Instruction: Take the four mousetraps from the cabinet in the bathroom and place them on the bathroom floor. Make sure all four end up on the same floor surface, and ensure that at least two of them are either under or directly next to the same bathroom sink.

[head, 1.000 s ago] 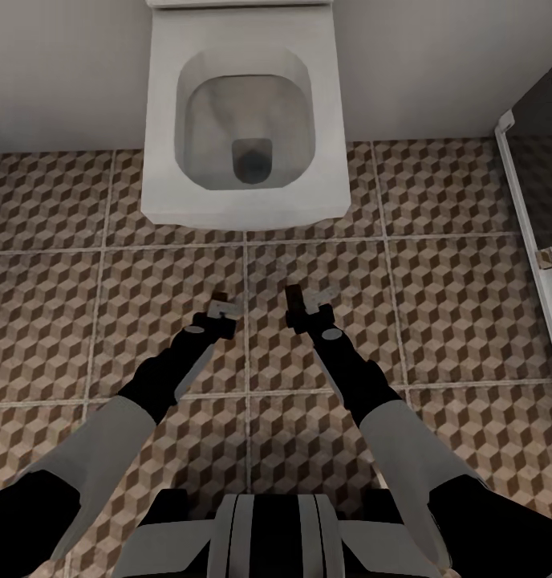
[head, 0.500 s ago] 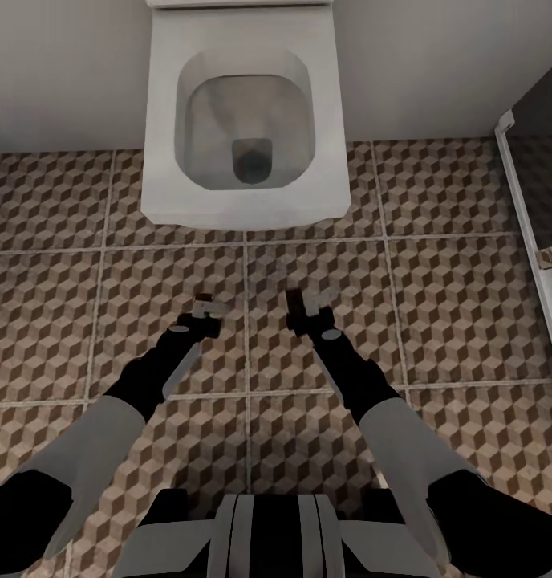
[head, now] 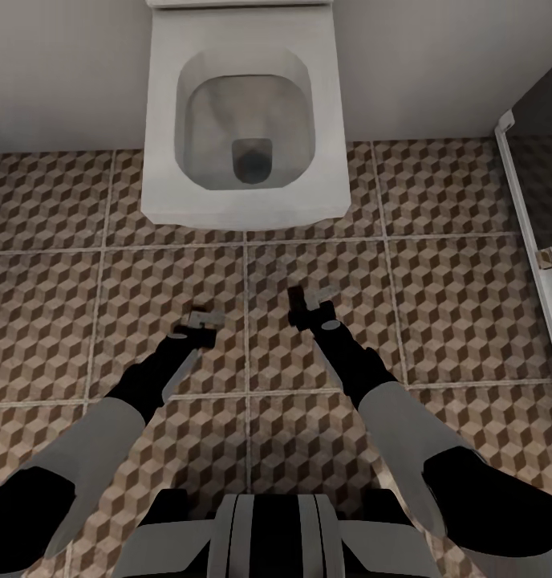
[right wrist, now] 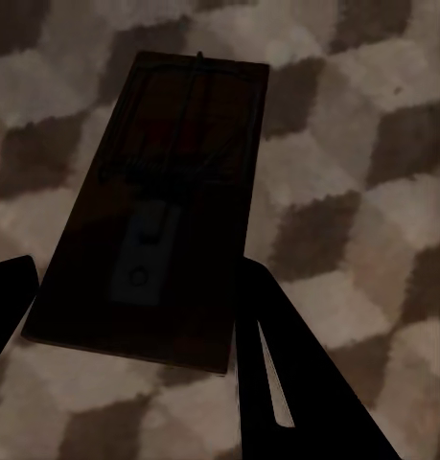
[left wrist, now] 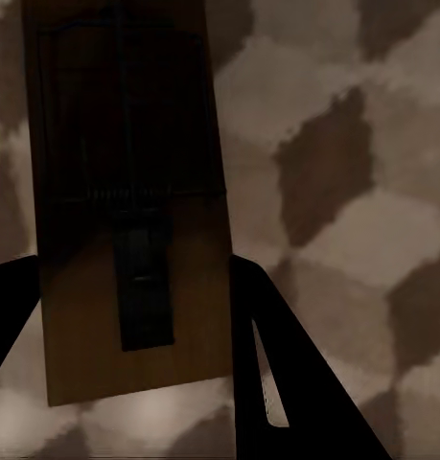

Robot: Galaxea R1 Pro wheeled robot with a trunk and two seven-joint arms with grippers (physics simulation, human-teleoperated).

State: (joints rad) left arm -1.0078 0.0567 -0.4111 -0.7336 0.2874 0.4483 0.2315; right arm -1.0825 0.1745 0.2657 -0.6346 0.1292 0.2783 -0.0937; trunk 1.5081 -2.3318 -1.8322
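Note:
In the left wrist view a tan-wood mousetrap [left wrist: 124, 192] with a dark metal bar sits between the dark fingers of my left gripper [left wrist: 133, 261], just above the cube-patterned bathroom floor [left wrist: 354, 192]. The right wrist view shows a second mousetrap [right wrist: 172, 172], in shadow, between the fingers of my right gripper [right wrist: 138, 261]. From the head camera both arms reach low over the floor [head: 468, 305] in front of the toilet. The left gripper [head: 202, 319] is left of a grout line and the right gripper [head: 306, 303] is right of it. The cabinet and sink are out of view.
A white square toilet [head: 244, 120] stands against the pale wall straight ahead, close beyond both grippers. A white-framed panel with a hinge [head: 525, 201] runs along the right side. Tiled floor stretches out to the left and right of the arms.
My left arm has swung to the left and drawn back a little toward me, carrying its mousetrap. The right arm has barely shifted.

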